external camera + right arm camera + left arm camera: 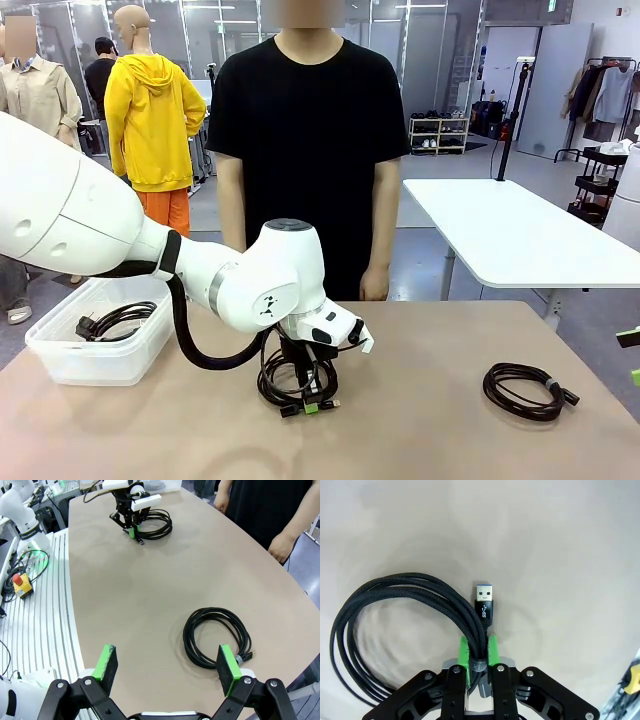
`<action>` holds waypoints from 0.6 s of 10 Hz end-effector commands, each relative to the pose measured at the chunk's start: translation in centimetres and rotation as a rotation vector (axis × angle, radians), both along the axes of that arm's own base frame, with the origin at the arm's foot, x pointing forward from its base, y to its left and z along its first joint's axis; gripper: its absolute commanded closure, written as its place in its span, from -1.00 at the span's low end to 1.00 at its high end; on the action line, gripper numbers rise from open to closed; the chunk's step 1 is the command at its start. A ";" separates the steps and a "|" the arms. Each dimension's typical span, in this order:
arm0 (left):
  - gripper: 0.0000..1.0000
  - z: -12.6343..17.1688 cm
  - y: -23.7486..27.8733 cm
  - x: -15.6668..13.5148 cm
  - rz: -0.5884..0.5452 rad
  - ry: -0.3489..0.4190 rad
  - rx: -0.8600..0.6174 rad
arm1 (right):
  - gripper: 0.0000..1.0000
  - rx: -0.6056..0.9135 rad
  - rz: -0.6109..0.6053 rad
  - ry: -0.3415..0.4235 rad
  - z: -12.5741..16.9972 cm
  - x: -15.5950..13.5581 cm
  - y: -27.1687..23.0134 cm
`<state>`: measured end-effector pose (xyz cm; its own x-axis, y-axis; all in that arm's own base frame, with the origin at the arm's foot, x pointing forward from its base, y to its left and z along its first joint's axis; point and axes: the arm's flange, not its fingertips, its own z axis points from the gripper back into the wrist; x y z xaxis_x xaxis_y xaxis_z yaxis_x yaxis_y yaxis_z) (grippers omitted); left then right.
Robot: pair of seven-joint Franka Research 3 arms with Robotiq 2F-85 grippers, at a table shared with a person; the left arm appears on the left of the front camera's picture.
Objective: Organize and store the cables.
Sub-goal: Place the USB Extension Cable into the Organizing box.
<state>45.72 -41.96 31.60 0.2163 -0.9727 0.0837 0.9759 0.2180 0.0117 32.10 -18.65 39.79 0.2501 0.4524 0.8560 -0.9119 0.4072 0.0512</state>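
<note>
Pinching coiled cable (420,583) (plug (484,603) marked "SS").

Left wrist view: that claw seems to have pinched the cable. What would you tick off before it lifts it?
1. Left gripper shut on the braided cable: ok.
2. Every loop caught between the pads: cannot tell; the outer loops run under the gripper.
3. Clear box open, with room beside the stored cable: ok.
4. Person's hands off the table: ok.
5. Right gripper open, away from the left arm, by the second cable: ok.
</note>
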 end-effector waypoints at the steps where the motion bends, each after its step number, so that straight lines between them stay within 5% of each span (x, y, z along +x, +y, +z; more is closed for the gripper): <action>1: 1.00 3.6 1.0 -1.7 -0.019 -0.054 0.046 | -1.00 0.016 -0.010 -0.004 0.2 0.1 0.1; 4: 1.00 8.8 1.4 -2.4 -0.136 -0.082 0.104 | -1.00 0.016 -0.010 -0.004 0.2 0.1 0.1; 6: 1.00 11.6 2.7 -2.7 -0.314 -0.109 0.154 | -1.00 0.016 -0.010 -0.004 0.2 0.1 0.1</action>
